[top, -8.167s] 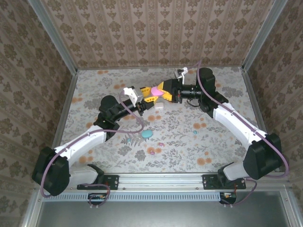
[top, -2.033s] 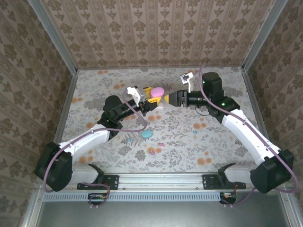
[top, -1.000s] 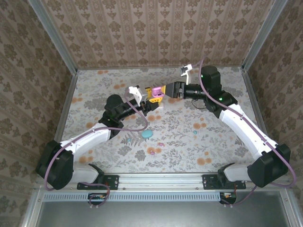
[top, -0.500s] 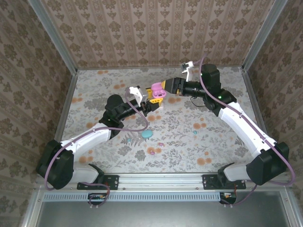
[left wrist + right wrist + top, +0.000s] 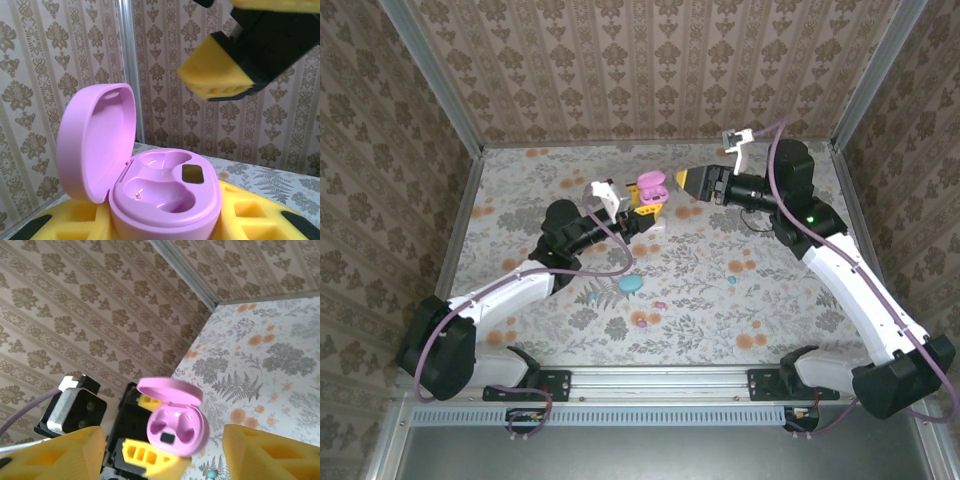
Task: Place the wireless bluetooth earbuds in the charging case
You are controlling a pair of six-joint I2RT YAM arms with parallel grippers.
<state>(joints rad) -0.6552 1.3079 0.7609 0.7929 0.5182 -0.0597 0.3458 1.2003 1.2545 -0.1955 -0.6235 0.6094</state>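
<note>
Pink charging case (image 5: 651,186), one, lid up, clamped by left gripper (image 5: 644,206); right gripper (image 5: 681,181) spread, empty. Left wrist view: two vacant sockets (image 5: 155,192).

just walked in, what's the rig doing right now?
The left gripper holds the pink charging case between its yellow pads, lid open and both wells empty. The right gripper hangs open beside it, holding nothing. Small earbuds lie loose on the table, nearer the arm bases. None is in the case yet.
</note>
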